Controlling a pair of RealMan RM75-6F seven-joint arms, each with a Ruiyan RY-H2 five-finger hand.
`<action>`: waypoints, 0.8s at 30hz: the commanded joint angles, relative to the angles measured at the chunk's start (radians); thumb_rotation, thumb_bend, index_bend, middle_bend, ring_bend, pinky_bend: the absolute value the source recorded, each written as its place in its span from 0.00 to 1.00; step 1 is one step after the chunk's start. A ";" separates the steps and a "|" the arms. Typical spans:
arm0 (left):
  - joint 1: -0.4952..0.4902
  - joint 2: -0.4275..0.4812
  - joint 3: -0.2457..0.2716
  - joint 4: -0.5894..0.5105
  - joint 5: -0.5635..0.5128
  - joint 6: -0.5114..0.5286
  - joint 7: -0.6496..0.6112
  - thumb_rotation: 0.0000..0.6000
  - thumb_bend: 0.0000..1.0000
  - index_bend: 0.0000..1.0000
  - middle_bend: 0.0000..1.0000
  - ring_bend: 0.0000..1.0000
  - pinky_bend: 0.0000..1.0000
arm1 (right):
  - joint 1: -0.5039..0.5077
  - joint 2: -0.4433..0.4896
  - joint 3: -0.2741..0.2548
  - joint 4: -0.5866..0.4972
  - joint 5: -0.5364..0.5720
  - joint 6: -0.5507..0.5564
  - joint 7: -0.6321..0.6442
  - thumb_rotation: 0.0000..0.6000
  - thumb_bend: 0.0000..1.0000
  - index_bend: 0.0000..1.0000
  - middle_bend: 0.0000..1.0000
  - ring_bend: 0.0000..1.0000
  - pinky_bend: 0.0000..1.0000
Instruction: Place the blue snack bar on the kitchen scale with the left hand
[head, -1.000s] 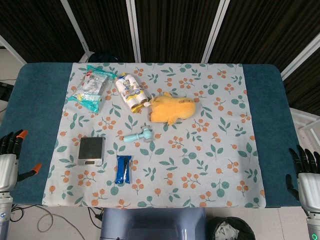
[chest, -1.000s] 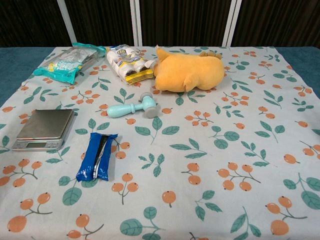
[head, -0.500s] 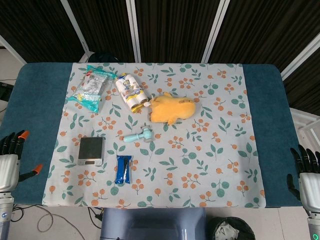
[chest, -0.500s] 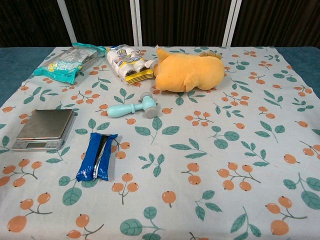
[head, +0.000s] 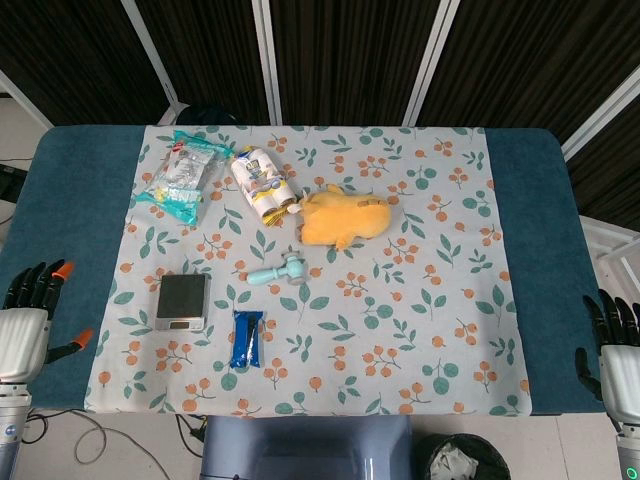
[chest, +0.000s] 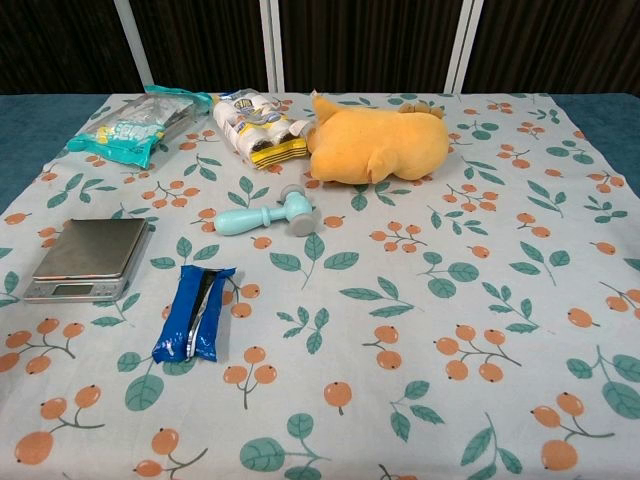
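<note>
The blue snack bar (head: 246, 339) (chest: 194, 312) lies flat on the leaf-print cloth near the front edge. Just to its left and slightly farther back sits the silver kitchen scale (head: 182, 301) (chest: 90, 258), its platform bare. My left hand (head: 28, 322) hangs off the table's left front corner, fingers apart and holding nothing, well left of the scale. My right hand (head: 617, 345) shows at the far right edge of the head view, fingers spread and holding nothing. Neither hand appears in the chest view.
A light-blue toy hammer (head: 279, 270) (chest: 264, 216) lies behind the bar. An orange plush toy (head: 343, 216) (chest: 376, 140), a packet of rolls (head: 262, 184) (chest: 258, 124) and a teal snack bag (head: 185, 178) (chest: 130, 123) sit farther back. The cloth (head: 420, 330) covers the blue table.
My left hand has shifted slightly right, toward the scale, in the head view. My right hand has barely moved. The objects have not moved.
</note>
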 joint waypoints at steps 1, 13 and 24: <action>-0.003 -0.003 0.005 0.001 0.007 -0.006 0.004 1.00 0.14 0.08 0.06 0.02 0.08 | -0.001 0.002 0.000 -0.003 0.001 0.002 0.003 1.00 0.58 0.06 0.03 0.01 0.00; -0.271 0.085 0.014 0.005 0.227 -0.328 0.108 1.00 0.14 0.10 0.08 0.02 0.09 | -0.001 -0.002 0.002 0.003 0.017 -0.007 -0.015 1.00 0.58 0.06 0.03 0.01 0.00; -0.506 0.027 0.040 0.062 0.384 -0.565 0.029 1.00 0.14 0.15 0.14 0.05 0.14 | 0.003 -0.028 -0.001 0.015 0.024 -0.015 -0.065 1.00 0.58 0.06 0.03 0.01 0.00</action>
